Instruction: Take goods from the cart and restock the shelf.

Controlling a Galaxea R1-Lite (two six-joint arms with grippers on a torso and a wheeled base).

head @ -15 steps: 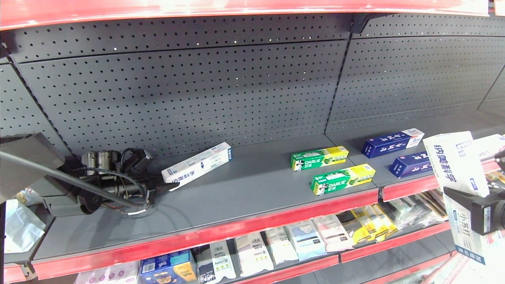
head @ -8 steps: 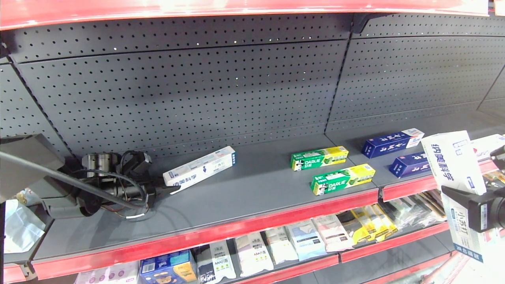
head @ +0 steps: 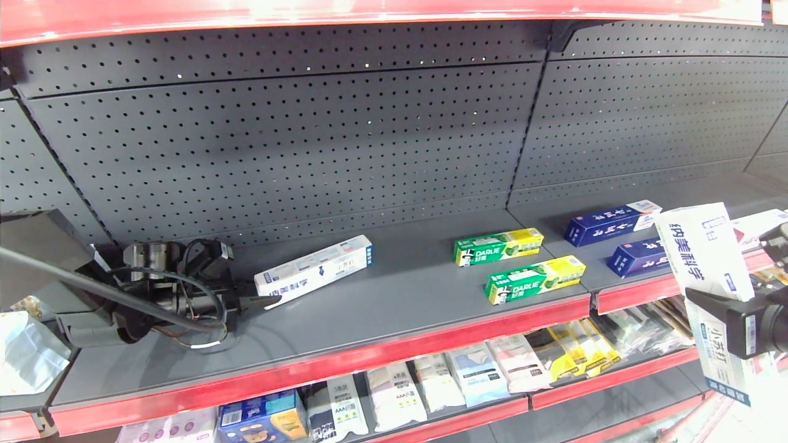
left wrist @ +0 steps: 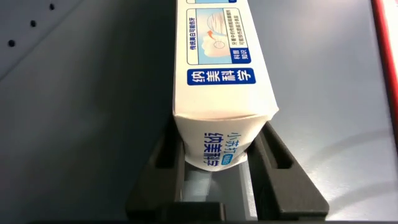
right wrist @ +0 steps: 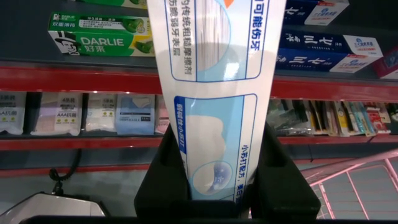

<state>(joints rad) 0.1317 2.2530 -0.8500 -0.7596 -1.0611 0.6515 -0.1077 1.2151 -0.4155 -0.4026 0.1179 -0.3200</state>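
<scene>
A long white toothpaste box (head: pixel 314 267) lies flat on the grey shelf (head: pixel 400 295), angled toward the back wall. My left gripper (head: pixel 268 295) sits at its near end, low on the shelf at the left. In the left wrist view the box (left wrist: pixel 214 62) has its end between the fingers of that gripper (left wrist: pixel 214 149), which is shut on it. At the far right, in front of the shelf edge, my right gripper (head: pixel 723 307) is shut on a second white toothpaste box (head: pixel 702 246) held upright. The right wrist view shows this box (right wrist: pixel 214 62) rising out of the right gripper (right wrist: pixel 217 149).
Two green toothpaste boxes (head: pixel 498 246) (head: pixel 534 280) lie mid-right on the shelf, and two blue ones (head: pixel 612 223) (head: pixel 637 256) further right. Bare shelf lies between the white box and the green ones. A perforated back wall (head: pixel 308 141) stands behind. Packs (head: pixel 431 381) fill the lower shelf.
The left gripper has moved the white box a little right along the shelf. The right gripper's box has drifted slightly left.
</scene>
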